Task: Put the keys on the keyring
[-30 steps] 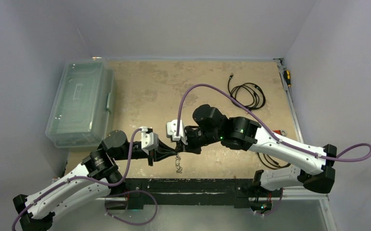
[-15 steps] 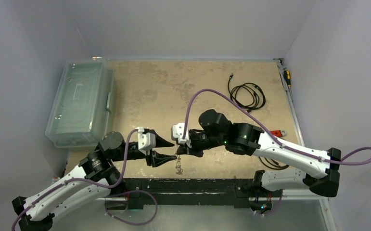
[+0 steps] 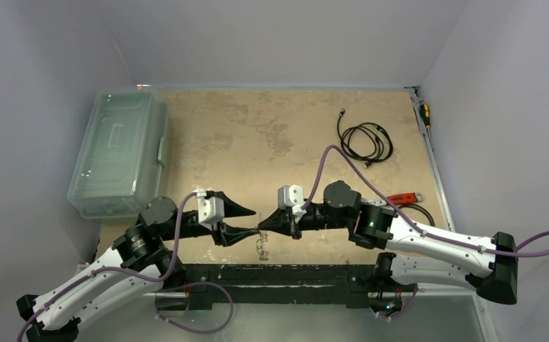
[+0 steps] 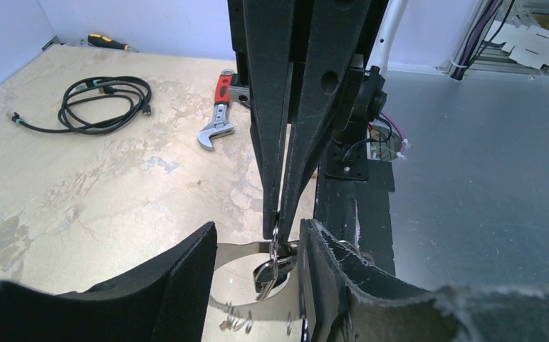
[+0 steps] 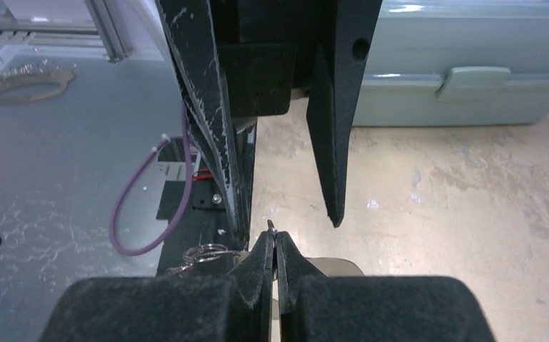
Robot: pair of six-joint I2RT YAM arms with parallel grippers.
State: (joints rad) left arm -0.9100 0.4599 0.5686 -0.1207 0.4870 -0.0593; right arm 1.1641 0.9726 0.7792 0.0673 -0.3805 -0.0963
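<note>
My right gripper (image 3: 260, 227) is shut, pinching a thin wire ring from which the keys (image 4: 272, 272) hang; one key has a dark head. In the left wrist view its closed fingertips (image 4: 277, 217) come down from above. The keyring (image 4: 237, 251), a flat silvery crescent with small loops along its lower edge, lies just behind the keys, between my left gripper's fingers. My left gripper (image 4: 258, 235) is open, and its right finger (image 4: 342, 278) is close beside the keys. In the top view the metal bundle (image 3: 262, 246) hangs near the table's front edge, below the two grippers.
A red-handled wrench (image 3: 401, 198) lies to the right, with a coiled black cable (image 3: 366, 139) farther back. A clear lidded box (image 3: 118, 153) stands at the left. A screwdriver (image 3: 424, 114) lies by the right wall. The black front rail (image 3: 293, 274) is just below the grippers.
My left gripper was shut beside the right gripper and has opened partway. My right arm has shifted to the right and towards the front edge, still shut.
</note>
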